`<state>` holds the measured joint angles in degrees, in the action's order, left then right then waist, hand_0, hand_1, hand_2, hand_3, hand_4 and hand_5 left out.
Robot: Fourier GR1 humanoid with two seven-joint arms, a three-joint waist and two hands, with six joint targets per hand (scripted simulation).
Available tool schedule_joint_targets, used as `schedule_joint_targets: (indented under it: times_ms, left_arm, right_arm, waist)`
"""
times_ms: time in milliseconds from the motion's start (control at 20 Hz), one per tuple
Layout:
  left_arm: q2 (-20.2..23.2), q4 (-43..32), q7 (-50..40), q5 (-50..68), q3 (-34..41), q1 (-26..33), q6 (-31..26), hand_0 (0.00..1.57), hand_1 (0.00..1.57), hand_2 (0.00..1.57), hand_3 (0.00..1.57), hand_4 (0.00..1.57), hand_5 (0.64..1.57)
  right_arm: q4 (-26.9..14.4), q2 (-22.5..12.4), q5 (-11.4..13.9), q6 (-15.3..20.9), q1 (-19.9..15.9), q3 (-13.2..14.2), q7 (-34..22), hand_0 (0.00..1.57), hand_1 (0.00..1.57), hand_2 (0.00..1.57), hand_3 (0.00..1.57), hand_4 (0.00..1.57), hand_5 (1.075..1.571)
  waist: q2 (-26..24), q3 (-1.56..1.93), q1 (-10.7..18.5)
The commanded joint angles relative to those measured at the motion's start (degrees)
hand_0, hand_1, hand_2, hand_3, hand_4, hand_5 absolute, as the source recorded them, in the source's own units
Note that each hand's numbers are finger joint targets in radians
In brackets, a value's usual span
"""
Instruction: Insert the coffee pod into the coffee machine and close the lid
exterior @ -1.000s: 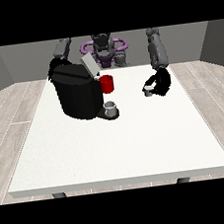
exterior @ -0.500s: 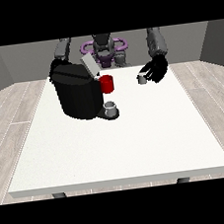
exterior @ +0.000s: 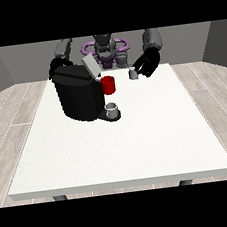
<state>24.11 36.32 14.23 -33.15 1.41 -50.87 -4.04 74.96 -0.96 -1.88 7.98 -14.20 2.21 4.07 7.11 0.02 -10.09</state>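
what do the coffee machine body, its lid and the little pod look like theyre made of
Coffee machine body: probably matte black plastic, dark all over with only faint sheen. Its raised lid: light grey, smooth, plastic or brushed metal; the look leaves it open. Coffee pod, held by the hand at the view's right: pale grey, possibly plastic or foil, too small to tell.

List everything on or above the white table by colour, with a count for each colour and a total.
Black: 3, the coffee machine, the hand at the view's right, the hand at the view's left
Red: 1, the machine's red part
Grey: 3, the coffee pod, the cup, the machine's raised lid
Total: 7
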Motion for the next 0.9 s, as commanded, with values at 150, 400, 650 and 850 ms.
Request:
schedule_joint_targets:
  times_ms: [150, 400, 650, 850]
  left_arm:
    - [1.0, 2.0, -5.3, -0.5, 1.3, -7.8, -2.1, 1.01, 1.01, 1.20, 1.22, 0.54, 1.571]
    - [5.1, -1.2, -6.8, 1.7, 5.5, -12.3, -5.1, 1.21, 1.21, 1.25, 1.20, 0.51, 1.571]
    - [2.8, 0.8, -9.5, 0.5, 4.5, -16.0, -4.7, 1.26, 1.26, 1.32, 1.26, 0.49, 1.571]
    - [5.9, -1.2, -5.0, 0.3, 6.1, -14.6, -3.3, 1.28, 1.28, 1.33, 1.26, 0.52, 1.571]
  right_arm:
    - [-1.6, -1.8, -2.1, -2.2, -3.4, 2.2, 0.7, 0.00, 0.00, 0.00, 0.00, 0.52, 1.571]
    - [4.5, 0.2, 1.1, -0.2, -4.0, -2.8, -4.9, 0.00, 0.00, 0.00, 0.00, 0.51, 1.571]
    - [1.1, 0.9, 2.3, 2.5, -4.0, -1.5, 1.0, 0.00, 0.00, 0.00, 0.00, 0.50, 1.571]
    - [6.1, 0.6, 3.0, 1.7, -3.3, -3.3, -1.3, 0.00, 0.00, 0.00, 0.00, 0.52, 1.571]
  waist:
    - [1.3, 0.01, -1.5]
    - [2.0, -0.05, -6.5]
    - [4.3, 0.01, -5.5]
    - [6.6, -0.03, -8.1]
